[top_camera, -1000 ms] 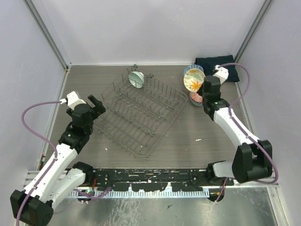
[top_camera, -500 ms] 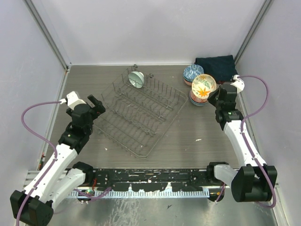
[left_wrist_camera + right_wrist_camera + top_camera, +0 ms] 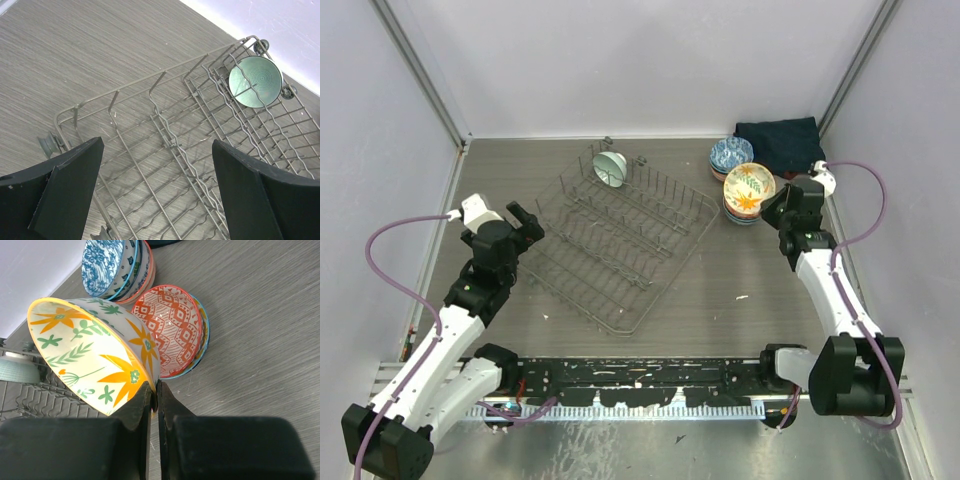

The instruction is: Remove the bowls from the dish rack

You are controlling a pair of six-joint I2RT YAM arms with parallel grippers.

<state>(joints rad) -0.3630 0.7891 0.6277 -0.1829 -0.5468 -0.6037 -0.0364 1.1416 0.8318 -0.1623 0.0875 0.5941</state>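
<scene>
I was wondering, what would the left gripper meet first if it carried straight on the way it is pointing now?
Most likely the dish rack: the left gripper has open fingers framing its near wires. The mint bowl stands farther back, off to the side, though depth is unclear.

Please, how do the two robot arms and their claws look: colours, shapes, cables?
Both arms have white tubular links with black joints. A purple cable loops beside the left arm, another beside the right arm. The left claw and right claw have flat matte-black fingers.
</scene>
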